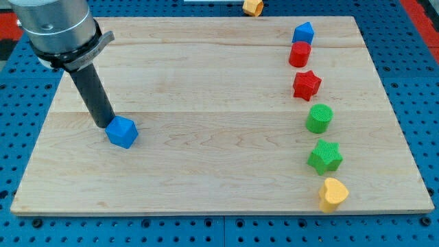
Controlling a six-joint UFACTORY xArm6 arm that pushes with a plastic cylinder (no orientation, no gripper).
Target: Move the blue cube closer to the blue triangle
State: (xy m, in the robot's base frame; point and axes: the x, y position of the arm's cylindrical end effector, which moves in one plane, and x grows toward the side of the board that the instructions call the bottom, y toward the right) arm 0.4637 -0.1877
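The blue cube (122, 132) lies on the wooden board (206, 171) at the view's left. My tip (103, 125) rests on the board just left of the cube, touching or nearly touching its left side. The blue triangle (302, 32) lies far off at the view's upper right, at the head of a column of blocks.
Below the blue triangle, down the view's right side, lie a red cylinder (299, 54), a red star (306, 85), a green cylinder (319, 118), a green star (324, 156) and a yellow heart (333, 194). A yellow block (253, 7) lies off the board's top edge.
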